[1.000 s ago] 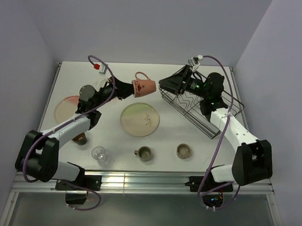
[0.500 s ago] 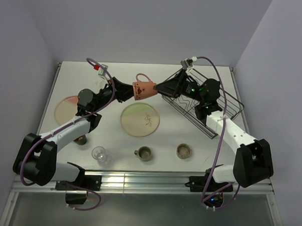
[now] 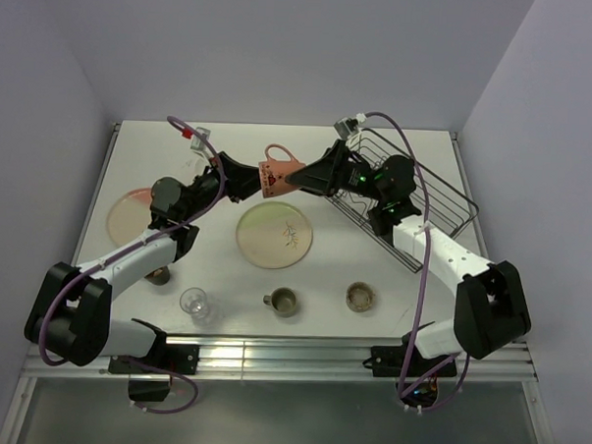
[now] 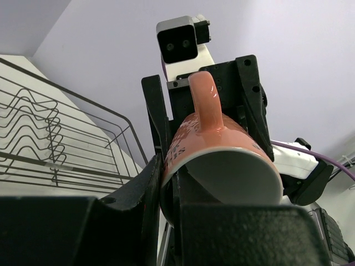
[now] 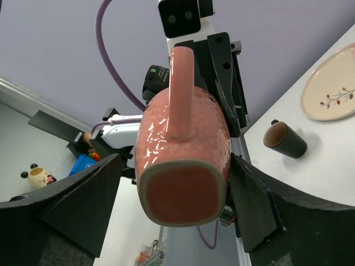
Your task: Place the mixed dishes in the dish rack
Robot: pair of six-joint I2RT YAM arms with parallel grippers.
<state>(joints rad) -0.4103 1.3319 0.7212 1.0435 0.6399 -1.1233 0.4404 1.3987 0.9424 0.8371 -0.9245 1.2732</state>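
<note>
Currently, the pink cup point(image 3: 278, 172) is held in the air over the far middle of the table point(image 3: 333, 273), tipped on its side with the handle upward and the open mouth turned to the left. It is clamped at the rim by the left gripper point(image 3: 253, 179); in the left wrist view 1 finger is seen outside the wall and 1 appears to sit inside the mouth. The cup's base is straddled by the right gripper point(image 3: 302, 177), whose 2 jaws are spread wide on either side of it. A sliver of gap is seen at 1 side in the right wrist view, and contact at the other side cannot be told. The dish rack point(image 4: 55, 149), with its wavy dividers, is set at the far right of the table, just right of the right gripper. Below the cup lies the cream-green plate with a sprig point(image 3: 274, 234). The pink-cream plate point(image 3: 132, 213) lies at the left, partly covered by the left arm. Nearer, from left to right, are ranged the brown cup point(image 3: 157, 273), half hidden under the left arm, the clear glass point(image 3: 194, 301), the grey-green cup point(image 3: 285, 301) and the small speckled bowl point(image 3: 360, 298), each apart from the others.
</note>
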